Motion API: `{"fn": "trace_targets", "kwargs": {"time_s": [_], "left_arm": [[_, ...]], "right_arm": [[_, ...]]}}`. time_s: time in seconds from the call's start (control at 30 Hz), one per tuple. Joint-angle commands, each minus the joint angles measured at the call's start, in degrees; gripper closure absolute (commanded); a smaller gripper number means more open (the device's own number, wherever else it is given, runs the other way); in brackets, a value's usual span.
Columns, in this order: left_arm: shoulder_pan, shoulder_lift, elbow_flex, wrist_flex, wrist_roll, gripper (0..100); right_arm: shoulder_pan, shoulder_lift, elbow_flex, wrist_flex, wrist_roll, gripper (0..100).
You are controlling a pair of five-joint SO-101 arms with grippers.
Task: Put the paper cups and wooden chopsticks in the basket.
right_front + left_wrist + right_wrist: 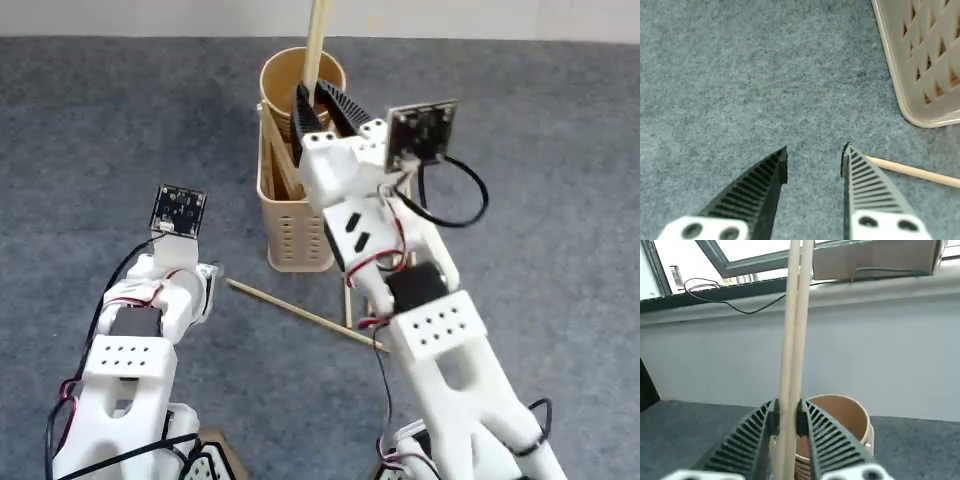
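Observation:
My right gripper (322, 100) is shut on a pair of wooden chopsticks (795, 340), holding them upright over the beige basket (295, 235). The chopsticks (318, 45) stick up past the paper cup (290, 78) standing in the basket's far end; the cup (845, 415) sits just behind the black jaws of that gripper (787, 422). More chopsticks (283, 165) lean inside the basket. One chopstick (305, 315) lies on the grey carpet in front of the basket. My left gripper (815, 162) is open just above the carpet, its white finger beside the end of that chopstick (912, 171).
The basket's perforated wall (927, 65) is close beside the left gripper. Grey carpet (540, 150) spreads on all sides. A thin stick (348, 300) lies on the carpet below the right arm. A wall and window ledge with cables (740, 307) lie beyond the table.

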Motion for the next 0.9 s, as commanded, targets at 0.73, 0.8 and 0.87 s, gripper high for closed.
{"fn": "trace_targets", "kwargs": {"time_s": [0.73, 0.8, 0.87], "left_arm": [[0.5, -1.0, -0.3, -0.9, 0.0, 80], [0.5, -1.0, -0.3, -0.9, 0.0, 80], [0.5, -1.0, -0.3, -0.9, 0.0, 80]], "right_arm": [[19.9, -8.1, -15.3, 45.8, 17.3, 79.7], [21.8, -0.7, -15.6, 49.6, 19.9, 79.7], [23.3, 7.3, -15.6, 51.3, 21.6, 79.7]]}}
